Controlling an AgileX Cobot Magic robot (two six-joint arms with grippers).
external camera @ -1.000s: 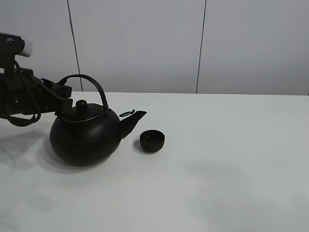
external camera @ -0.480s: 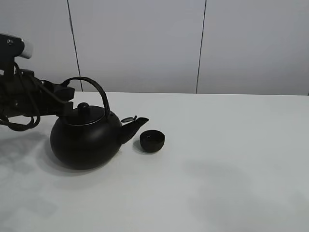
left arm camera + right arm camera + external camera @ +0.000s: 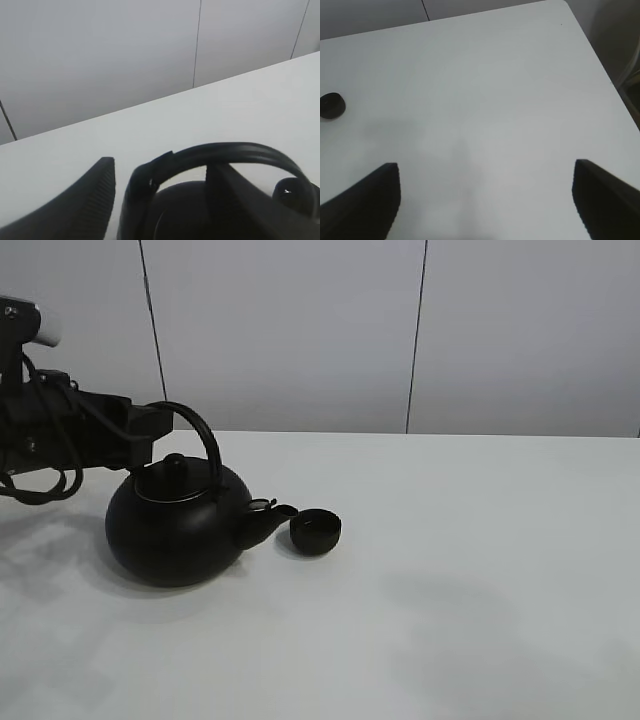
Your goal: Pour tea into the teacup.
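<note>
Set down, kettle (image 3: 178, 525) spout now meets teacup (image 3: 316, 531); tea indiscernible.

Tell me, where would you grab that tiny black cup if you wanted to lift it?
Probably by the rim, coming from straight above: the cup is round, has no handle and sits upright with its mouth open. Come in on the side away from the kettle, whose spout nearly touches it.
</note>
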